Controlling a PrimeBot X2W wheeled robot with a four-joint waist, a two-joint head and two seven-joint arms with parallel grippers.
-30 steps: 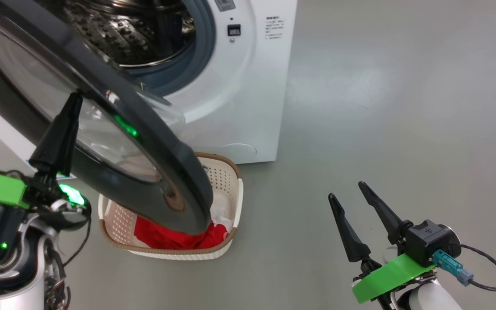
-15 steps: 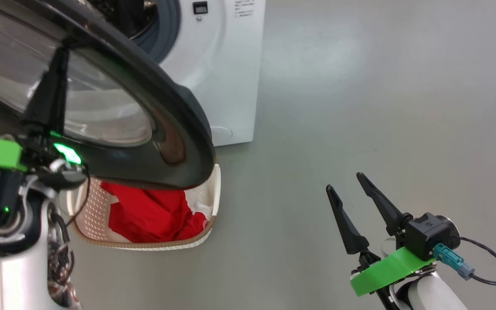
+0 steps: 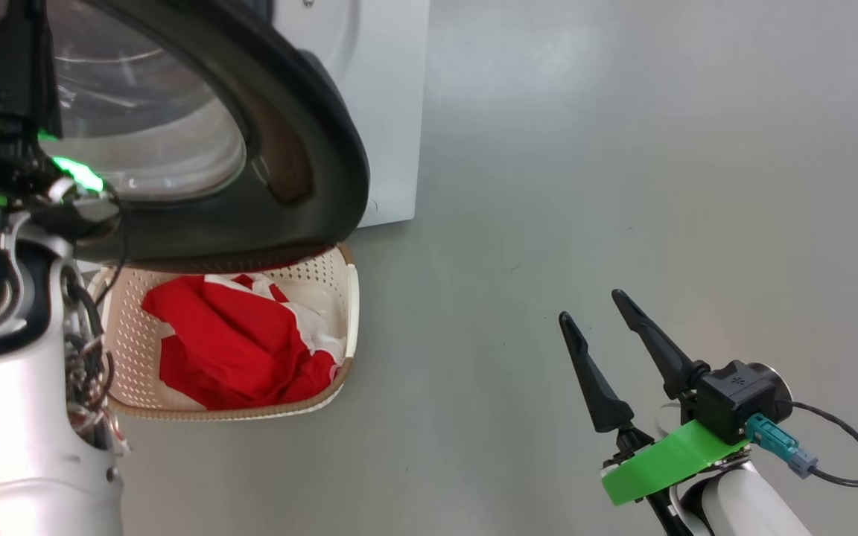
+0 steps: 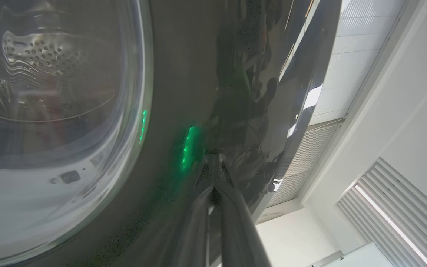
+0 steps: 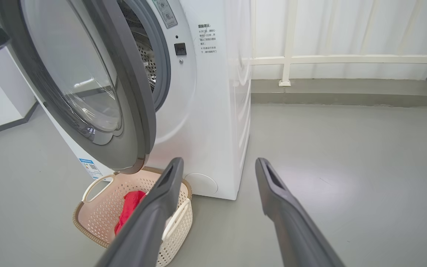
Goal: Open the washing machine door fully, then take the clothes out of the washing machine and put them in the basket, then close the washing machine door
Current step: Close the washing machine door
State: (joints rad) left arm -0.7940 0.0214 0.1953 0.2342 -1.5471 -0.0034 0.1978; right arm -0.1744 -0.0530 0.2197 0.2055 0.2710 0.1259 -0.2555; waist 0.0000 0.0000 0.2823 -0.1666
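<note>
Nearest, low at the right of the head view, the right tool (image 3: 589,305) is held above the grey floor (image 3: 623,149). Its two dark fingers are spread wide, nothing is gripped between them, and they are aimed towards the machine's lower front.

Further on, the basket (image 3: 129,327) is set on the floor just in front of the washing machine (image 3: 392,112), below the free edge of the door. Its long axis is laid across the head view, roughly along the machine's front, with one white handle at each end. The clothes (image 3: 235,350) are contained in it: a crumpled red heap with white panels is spread over most of the basket's floor, and more white cloth is bunched towards the end nearer the right tool. The far part of the basket is covered by the door in the head view.

Above the basket, the washing machine door (image 3: 310,149) is swung partly out from the machine. It is hung at its far side, and its free edge is turned towards the right tool. The glossy black outer face is turned away from the drum, and the clear glass bowl is bulged towards it.

The left tool (image 4: 213,167) is raised to that outer face. Its fingers are pressed together with nothing between them, and the tips are brought up to the black rim beside the glass, apparently in contact with it.

Behind the door, a strip of the grey gasket (image 5: 162,66) and of the perforated steel drum (image 5: 145,59) is seen in the right wrist view. Whether anything is left inside cannot be told.
</note>
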